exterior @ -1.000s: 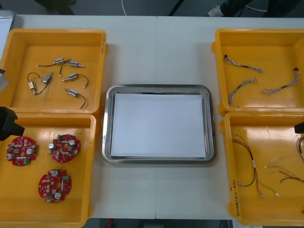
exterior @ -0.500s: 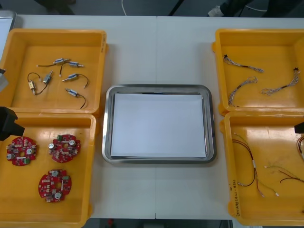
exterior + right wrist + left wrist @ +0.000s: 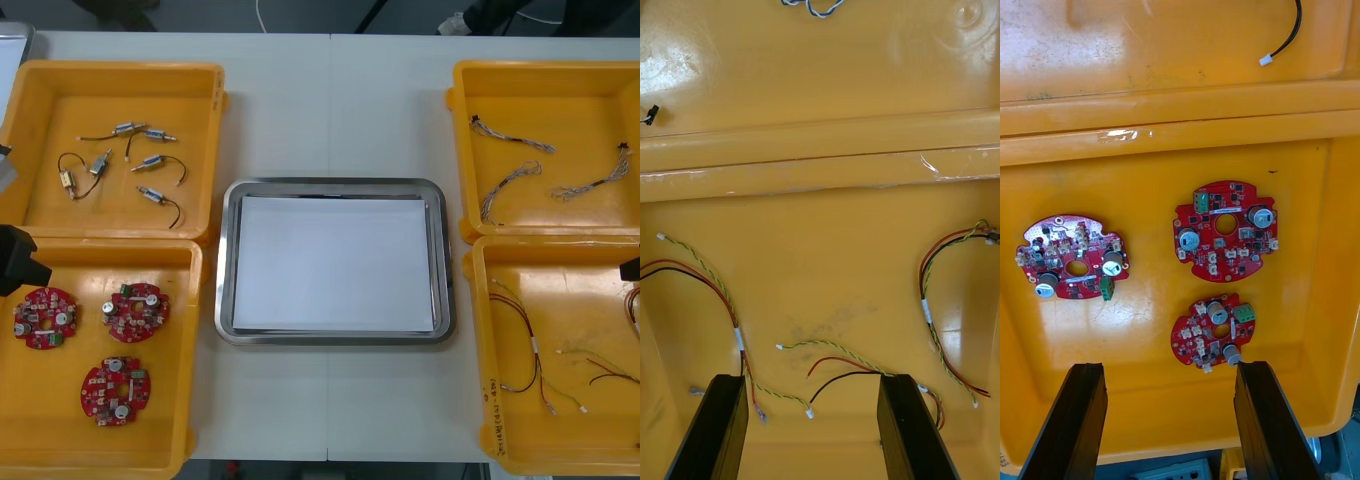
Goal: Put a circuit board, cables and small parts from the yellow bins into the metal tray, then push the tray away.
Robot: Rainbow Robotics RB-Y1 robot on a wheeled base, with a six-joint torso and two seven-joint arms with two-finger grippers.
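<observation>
Three round red circuit boards [image 3: 135, 311] lie in the near left yellow bin [image 3: 192, 330]. My left gripper [image 3: 1169, 367] hangs open above that bin, and the smallest-looking board [image 3: 1214, 331] sits just beyond the gap between its fingers. Red and yellow cables [image 3: 520, 340] lie in the near right yellow bin [image 3: 478, 330]. Over them my right gripper [image 3: 814, 379] is open, with one cable [image 3: 857, 364] stretched between its fingertips on the bin floor. The metal tray [image 3: 335, 185], white inside, sits in the middle of the table with nothing in it.
The far left bin [image 3: 212, 130] holds small metal parts [image 3: 120, 165] with black cables. Twisted blue and white cables [image 3: 510, 185] lie in the far right bin [image 3: 458, 150]. Bare table runs beyond the tray's far rim. Each arm's black body [image 3: 15, 258] shows at a side edge.
</observation>
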